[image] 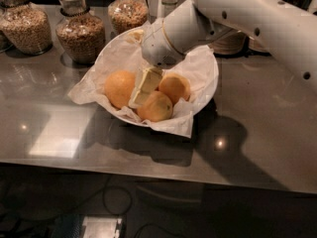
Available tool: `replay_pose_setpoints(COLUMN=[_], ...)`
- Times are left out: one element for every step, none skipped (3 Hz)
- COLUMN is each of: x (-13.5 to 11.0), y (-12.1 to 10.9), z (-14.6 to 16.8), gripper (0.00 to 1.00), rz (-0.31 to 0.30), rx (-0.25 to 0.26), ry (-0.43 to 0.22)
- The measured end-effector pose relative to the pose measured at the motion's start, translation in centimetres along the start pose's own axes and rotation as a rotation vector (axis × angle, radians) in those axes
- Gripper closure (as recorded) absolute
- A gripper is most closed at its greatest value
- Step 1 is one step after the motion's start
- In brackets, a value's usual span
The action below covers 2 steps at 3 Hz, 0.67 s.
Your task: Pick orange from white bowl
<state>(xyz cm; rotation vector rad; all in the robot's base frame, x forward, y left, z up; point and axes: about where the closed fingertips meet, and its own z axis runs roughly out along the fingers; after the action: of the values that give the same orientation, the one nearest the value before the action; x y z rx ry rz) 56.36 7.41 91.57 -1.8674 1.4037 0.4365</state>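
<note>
We see the gripper (pixel 142 90) down in the bowl (pixel 212 83), between the oranges (pixel 120 88). It covers a bit of each one. The arm (pixel 237 14) hides the back of the bowl and runs off the right edge. The jars (pixel 80 36) are cut off at the top. Below the table (pixel 257 133) it is dark, but cables and a pale box can be made out.

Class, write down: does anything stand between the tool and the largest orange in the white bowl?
Nothing visible does. The tool is down inside the white bowl, directly beside the largest orange. The front orange and rear orange lie on its other side.
</note>
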Motion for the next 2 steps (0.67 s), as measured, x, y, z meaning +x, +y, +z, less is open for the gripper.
replay_pose_setpoints(x=[0.62,0.0], y=[-0.9,-1.27], z=[-0.37,-1.07], gripper=[0.0,0.0], rz=[-0.022,-0.061], rx=[0.004,0.019], ry=[0.057,0.102])
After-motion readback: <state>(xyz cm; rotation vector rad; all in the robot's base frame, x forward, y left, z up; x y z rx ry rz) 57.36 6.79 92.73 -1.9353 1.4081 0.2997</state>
